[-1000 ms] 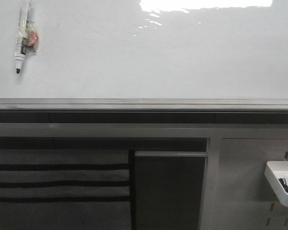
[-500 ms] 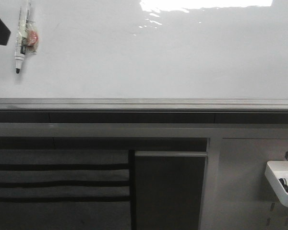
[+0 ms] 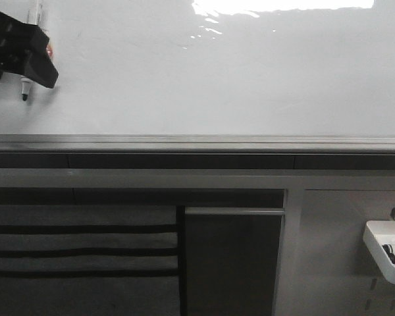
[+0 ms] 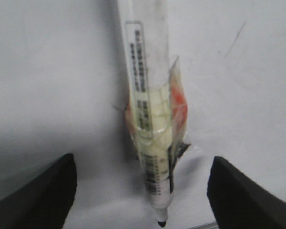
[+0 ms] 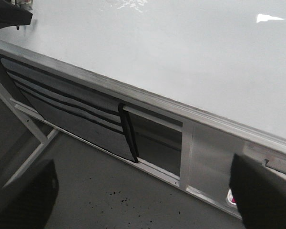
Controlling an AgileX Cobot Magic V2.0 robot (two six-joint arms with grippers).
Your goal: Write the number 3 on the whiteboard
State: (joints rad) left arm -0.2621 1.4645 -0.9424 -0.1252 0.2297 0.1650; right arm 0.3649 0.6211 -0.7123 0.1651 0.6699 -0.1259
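Covering marker [image 3: 24,89] | left gripper [image 4: 142,191] spread | tray [image 3: 380,247] lower-right

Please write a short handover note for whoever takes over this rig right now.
Left pincer: open, its fingers either side of the marker fixed tip-down to the whiteboard at upper left; not yet gripped.
Right pincer: open, empty, held back from the board above the floor.
Done: nothing written; no 3 on the visible board.
Left: close on the marker, pull it free, draw the 3 on the board. There seems to be plenty of free space to the right of the marker.
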